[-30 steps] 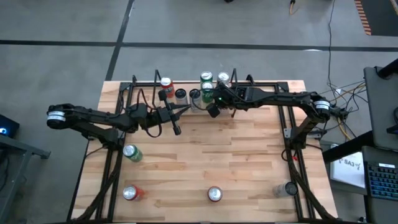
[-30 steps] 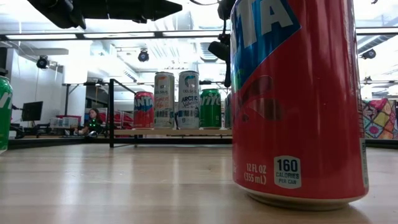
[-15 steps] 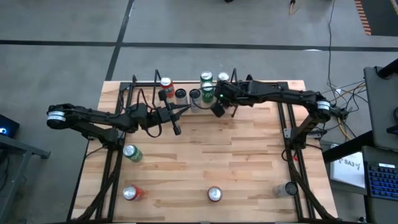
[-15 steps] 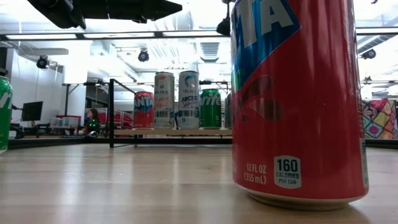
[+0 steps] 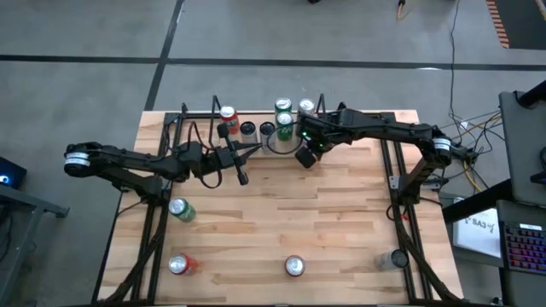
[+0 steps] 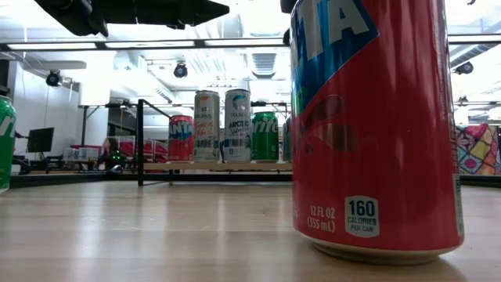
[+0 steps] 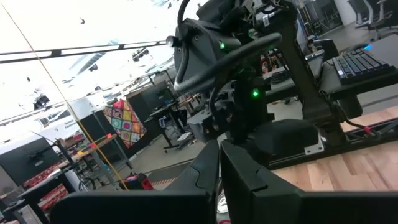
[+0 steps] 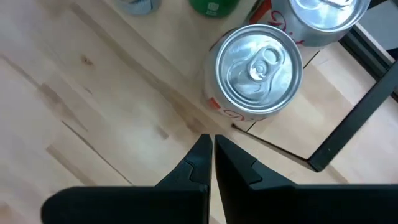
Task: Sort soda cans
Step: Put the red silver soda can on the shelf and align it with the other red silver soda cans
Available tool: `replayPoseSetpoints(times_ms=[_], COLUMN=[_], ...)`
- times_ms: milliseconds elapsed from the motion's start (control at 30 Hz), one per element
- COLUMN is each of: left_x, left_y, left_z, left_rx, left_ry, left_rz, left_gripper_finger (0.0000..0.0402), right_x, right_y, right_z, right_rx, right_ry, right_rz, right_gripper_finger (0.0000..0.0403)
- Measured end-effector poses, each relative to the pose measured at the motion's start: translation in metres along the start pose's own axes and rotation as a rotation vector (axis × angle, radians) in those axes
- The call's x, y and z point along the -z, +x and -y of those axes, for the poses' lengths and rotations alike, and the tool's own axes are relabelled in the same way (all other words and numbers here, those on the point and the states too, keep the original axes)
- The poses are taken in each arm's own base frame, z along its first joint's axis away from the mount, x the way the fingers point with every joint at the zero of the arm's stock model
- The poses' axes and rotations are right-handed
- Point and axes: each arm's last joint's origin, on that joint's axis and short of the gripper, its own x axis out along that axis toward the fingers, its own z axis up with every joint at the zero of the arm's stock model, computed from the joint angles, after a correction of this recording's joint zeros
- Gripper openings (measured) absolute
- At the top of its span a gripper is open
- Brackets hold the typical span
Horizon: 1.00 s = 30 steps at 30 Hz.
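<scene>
Right gripper point(image 5: 308, 159) hangs empty at the table's point(image 5: 341, 230) far edge, fingers pressed together, just beside the row of cans gathered there. Its wrist camera looks down on a silver-topped can point(image 8: 259, 70) standing free just off the fingertips, with a green can point(image 8: 213, 6) beyond it. Left gripper point(image 5: 241, 176), fingers likewise together and holding nothing, waits over the far-left part of the table. Some six cans stand grouped along the far edge point(image 5: 282, 119), so sorting looks partly done. Four are left, to my eye: a green one point(image 5: 179, 209) near the left edge, a red one point(image 5: 178, 265) at the near-left corner, another red point(image 5: 294, 267) at the near edge, and a silver one point(image 5: 394, 258) at the near-right corner.
</scene>
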Motion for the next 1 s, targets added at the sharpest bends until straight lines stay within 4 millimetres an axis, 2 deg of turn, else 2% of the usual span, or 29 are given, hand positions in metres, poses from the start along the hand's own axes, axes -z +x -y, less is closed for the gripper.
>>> replayPoseSetpoints(times_ms=[500,1000], left_x=[0.0,0.0], left_y=[0.0,0.0], left_z=[0.0,0.0], left_rx=[0.0,0.0], left_ry=[0.0,0.0], left_rz=[0.0,0.0], left_gripper_finger=[0.0,0.0], right_x=[-0.002,-0.006], right_y=[0.004,0.025], right_z=[0.0,-0.006], right_rx=[0.069,0.094], right_ry=[-0.02,-0.048], right_rz=[0.036,-0.009], right_gripper_finger=[0.0009,0.0009])
